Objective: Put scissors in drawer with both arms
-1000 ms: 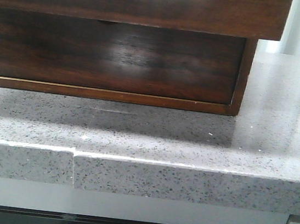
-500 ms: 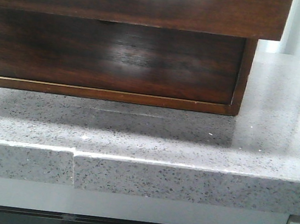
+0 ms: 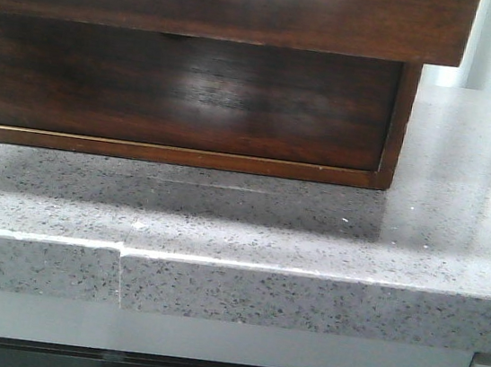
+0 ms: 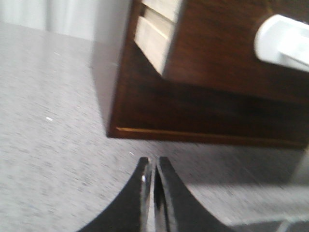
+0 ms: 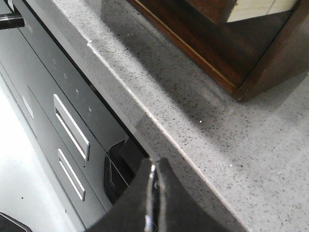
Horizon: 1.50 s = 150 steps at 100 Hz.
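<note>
The drawer is the dark brown glossy front at the top of the front view, and the round corner of its top cutout shows. It stands out from the wooden cabinet. In the left wrist view the drawer shows its pale wooden side, with the white cutout further along the front. My left gripper is shut and empty over the stone counter, short of the cabinet's base. My right gripper is shut and empty over the counter's front edge. The scissors are out of view. Neither gripper shows in the front view.
A lower wooden front sits set back under the pulled-out drawer. The grey speckled counter has a seam in its front face. Below it are grey appliance fronts with bar handles and a dark recess.
</note>
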Available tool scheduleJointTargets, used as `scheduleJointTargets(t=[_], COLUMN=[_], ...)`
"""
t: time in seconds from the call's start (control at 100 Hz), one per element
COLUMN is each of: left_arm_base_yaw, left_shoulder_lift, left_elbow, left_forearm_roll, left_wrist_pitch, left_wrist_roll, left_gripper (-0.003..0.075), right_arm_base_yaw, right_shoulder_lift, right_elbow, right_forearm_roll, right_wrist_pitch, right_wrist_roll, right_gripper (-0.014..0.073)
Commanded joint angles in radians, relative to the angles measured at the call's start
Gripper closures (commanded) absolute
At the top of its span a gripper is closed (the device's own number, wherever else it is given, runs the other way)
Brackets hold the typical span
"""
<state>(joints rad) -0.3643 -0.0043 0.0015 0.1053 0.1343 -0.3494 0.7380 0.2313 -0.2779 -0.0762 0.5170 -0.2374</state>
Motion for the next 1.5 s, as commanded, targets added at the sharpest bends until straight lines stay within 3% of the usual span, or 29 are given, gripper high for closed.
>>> scheduleJointTargets(t=[0.0,0.2,0.33,0.39,0.51,0.66,1.49], left_arm_base_yaw=[0.076,0.258,0.364,0.387,0.388,0.388,0.388], left_shoulder_lift=[-0.027,-0.029,-0.029,-0.029,-0.029,-0.029,-0.029], left_elbow=[0.020,0.020,0.020,0.020,0.020,0.020,0.020], left_forearm_roll=[0.004,0.016,0.031,0.016,-0.094,-0.105,-0.113], left_wrist_pitch=[-0.098,-0.104,-0.104,-0.097,-0.019,0.157,0.155], left_wrist_roll=[-0.007,-0.001,0.193,0.202,0.202,0.202,0.202], left_gripper=[0.0742,0.0742,0.0742,0.0742,0.0742,0.0742,0.0742], right_arm_base_yaw=[0.000,0.000,0.000,0.000,0.000,0.000,0.000], right_shoulder_lift=[0.005,0.005,0.005,0.005,0.005,0.005,0.005], right_elbow=[-0.024,-0.024,-0.024,-0.024,-0.024,-0.024,-0.024], right_forearm_roll=[-0.005,-0.005,-0.005,-0.005,-0.005,-0.005,-0.005], right_wrist_pitch=[-0.067,-0.067,-0.067,-0.067,-0.067,-0.067,-0.067], right_wrist_roll=[0.002,0.002,0.002,0.002,0.002,0.002,0.002], right_gripper=[0.0655,0.0655,0.0655,0.0655,0.0655,0.0655,0.0655])
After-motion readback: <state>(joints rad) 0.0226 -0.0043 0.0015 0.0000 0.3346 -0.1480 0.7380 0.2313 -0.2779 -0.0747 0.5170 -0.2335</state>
